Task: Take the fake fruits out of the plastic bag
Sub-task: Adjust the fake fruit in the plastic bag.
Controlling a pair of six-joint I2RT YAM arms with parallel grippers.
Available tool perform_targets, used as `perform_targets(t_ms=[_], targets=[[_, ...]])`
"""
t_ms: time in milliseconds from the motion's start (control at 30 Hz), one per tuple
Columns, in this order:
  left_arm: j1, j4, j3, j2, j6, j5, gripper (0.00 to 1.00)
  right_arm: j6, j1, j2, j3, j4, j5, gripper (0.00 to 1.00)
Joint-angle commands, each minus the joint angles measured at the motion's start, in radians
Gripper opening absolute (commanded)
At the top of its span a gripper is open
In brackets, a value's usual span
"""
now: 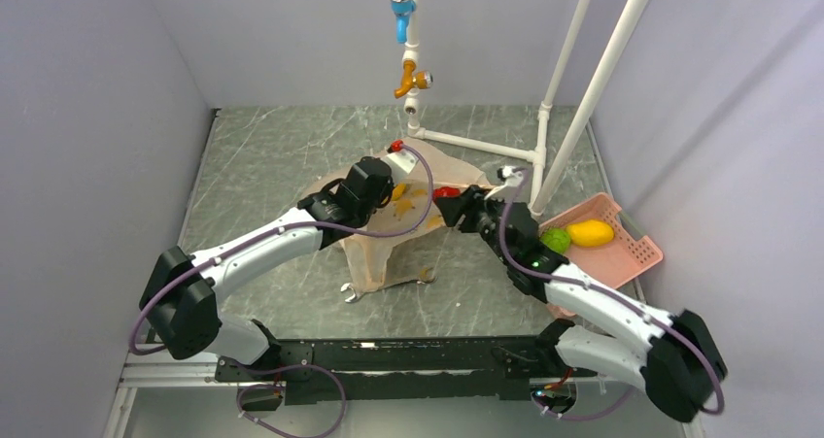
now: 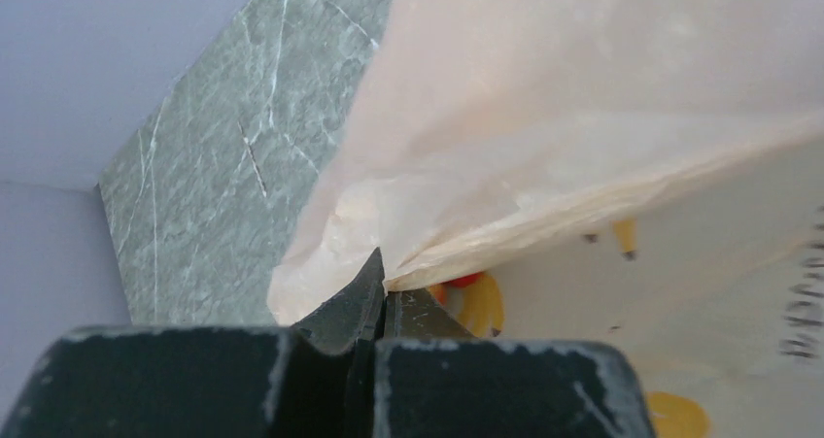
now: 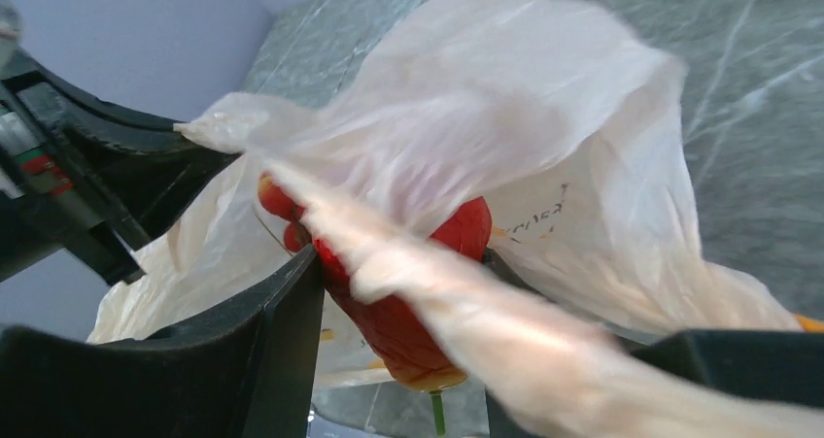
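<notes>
The peach plastic bag [image 1: 389, 239] lies mid-table, lifted at its far edge. My left gripper [image 1: 387, 187] is shut on the bag's rim; in the left wrist view the fingertips pinch the crinkled edge [image 2: 389, 281] of the bag [image 2: 583, 117]. My right gripper [image 1: 455, 203] is shut on a red fruit [image 1: 445, 192] at the bag's mouth. In the right wrist view this glossy red fruit [image 3: 403, 312] with a green stem sits between the fingers, and a bag handle [image 3: 466, 312] drapes across it. A green fruit [image 1: 555, 240] and a yellow fruit [image 1: 591, 232] lie in the pink basket [image 1: 632, 255].
A white pipe frame [image 1: 573, 98] stands at the back right with blue and orange taps [image 1: 403, 30] hanging above the bag. The pink basket sits by the right wall. A small red cable fitting sits on my left gripper.
</notes>
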Motion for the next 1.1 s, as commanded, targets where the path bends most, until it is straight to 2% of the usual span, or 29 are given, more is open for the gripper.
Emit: perform_targets(t_ms=[0,67,167,333,400,500,600,733,833,967,1067], targets=[[-0.002,0.014,0.036,-0.017,0.0,-0.016,0.0,-0.047,-0.009,-0.179,-0.041,-0.204,0.155,0.0],[-0.002,0.014,0.033,-0.021,-0.002,-0.017,0.0,-0.061,-0.012,-0.252,-0.06,-0.25,0.194,0.0],[-0.002,0.021,0.029,-0.032,-0.013,0.013,0.0,-0.112,-0.022,-0.258,-0.081,-0.219,0.087,0.0],[-0.002,0.02,0.028,-0.042,-0.021,0.025,0.0,-0.139,-0.021,-0.045,-0.022,-0.088,-0.229,0.0],[-0.001,0.029,0.02,-0.044,-0.017,0.021,0.0,-0.124,-0.02,0.104,0.07,-0.11,-0.277,0.0],[-0.002,0.021,0.026,-0.033,-0.019,0.025,0.0,-0.089,-0.016,0.288,0.183,-0.166,-0.215,0.01],[-0.004,0.01,0.033,-0.023,-0.02,0.031,0.0,-0.008,-0.001,0.35,0.186,-0.187,-0.084,0.02],[-0.005,0.012,0.034,-0.025,-0.017,0.036,0.0,0.037,0.041,0.37,0.147,-0.228,0.011,0.14],[-0.006,0.005,0.037,-0.024,-0.02,0.045,0.0,0.028,0.074,0.367,0.135,-0.282,0.088,0.27],[-0.01,-0.007,0.048,-0.017,-0.02,0.068,0.0,-0.007,0.085,0.317,0.095,-0.278,0.108,0.51],[-0.009,-0.004,0.044,-0.011,-0.014,0.066,0.0,-0.048,0.091,0.297,0.126,-0.339,0.134,0.61]])
